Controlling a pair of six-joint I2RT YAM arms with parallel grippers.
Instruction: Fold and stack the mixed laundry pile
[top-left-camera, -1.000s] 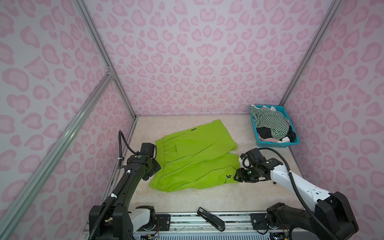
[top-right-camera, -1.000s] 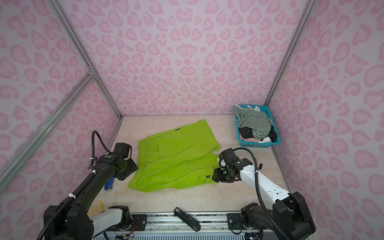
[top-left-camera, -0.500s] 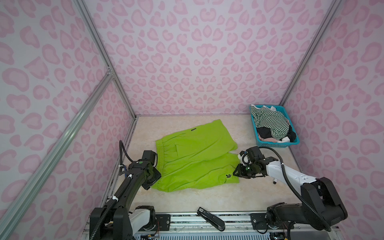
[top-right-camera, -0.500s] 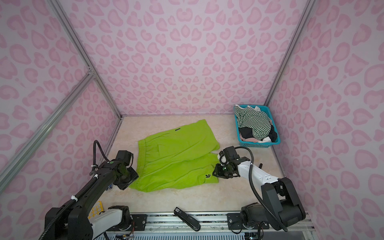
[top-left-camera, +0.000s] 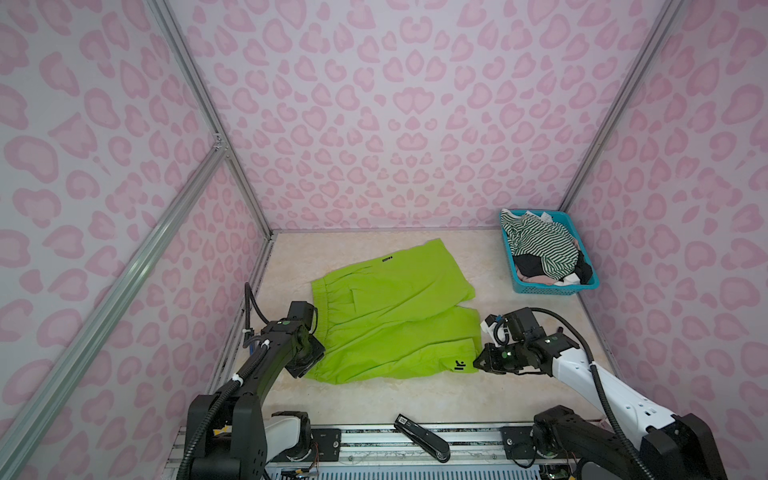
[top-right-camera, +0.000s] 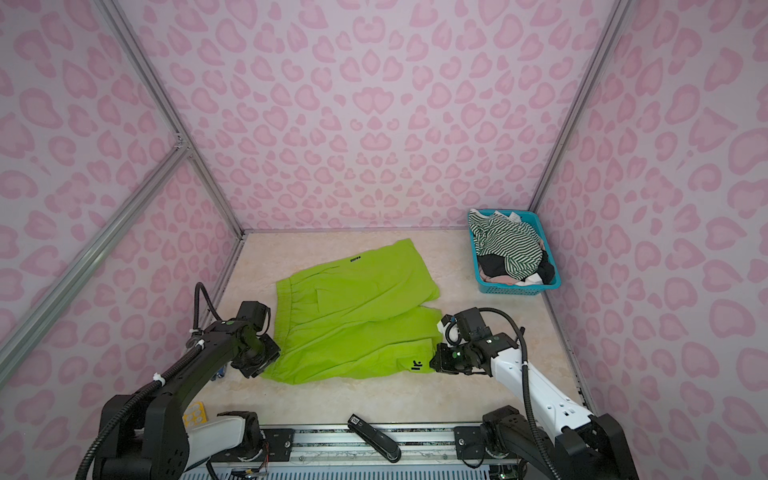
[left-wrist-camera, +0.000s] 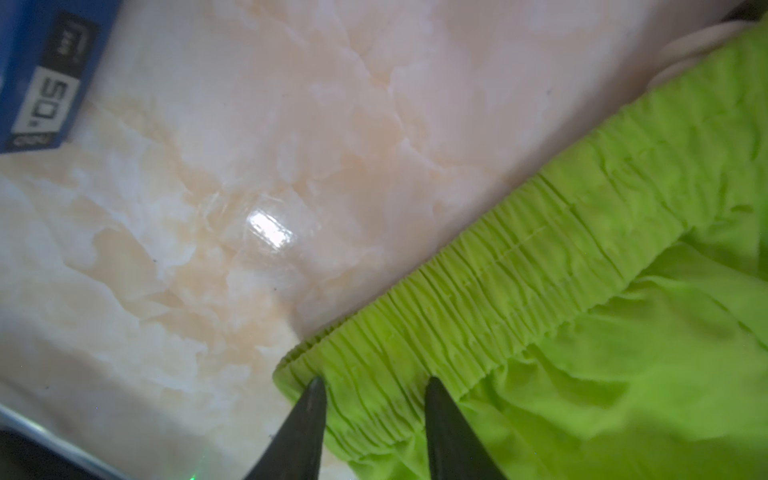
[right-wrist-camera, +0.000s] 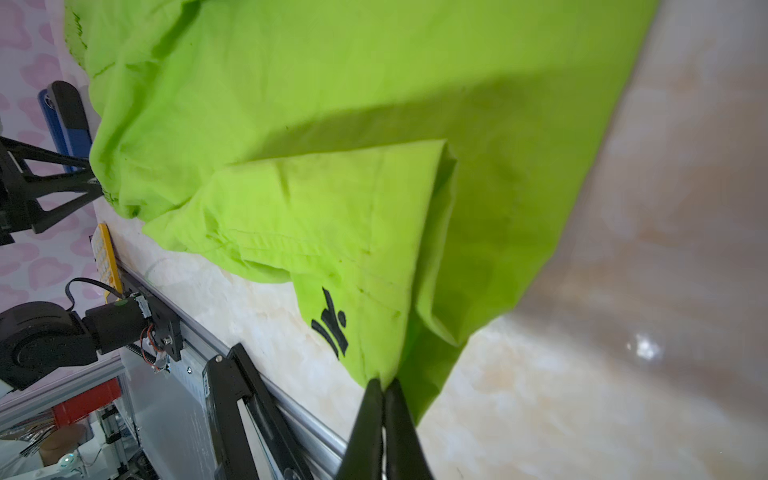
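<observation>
Lime-green shorts (top-left-camera: 395, 316) (top-right-camera: 357, 316) lie spread flat mid-table in both top views, black logo (right-wrist-camera: 330, 324) near the hem corner. My right gripper (top-left-camera: 478, 363) (right-wrist-camera: 384, 384) is shut on that hem corner and pinches the fabric just past the logo. My left gripper (top-left-camera: 311, 361) (left-wrist-camera: 374, 386) sits at the near corner of the elastic waistband (left-wrist-camera: 498, 270). Its fingers stand apart, with the gathered band between them. The rest of the laundry pile, a striped top (top-left-camera: 540, 245) over black (top-left-camera: 528, 264) and beige-pink clothes (top-left-camera: 536, 279), fills the teal basket (top-left-camera: 552, 289).
The basket stands at the back right against the wall. A black stapler-like tool (top-left-camera: 422, 436) lies on the front rail. A blue box (left-wrist-camera: 37, 75) rests on the table left of the shorts, beside the left wall. Pink patterned walls enclose three sides.
My right gripper has closed on the hem corner of the shorts. My left gripper has come forward to the waistband's near corner, and its fingers have drawn closer together.
</observation>
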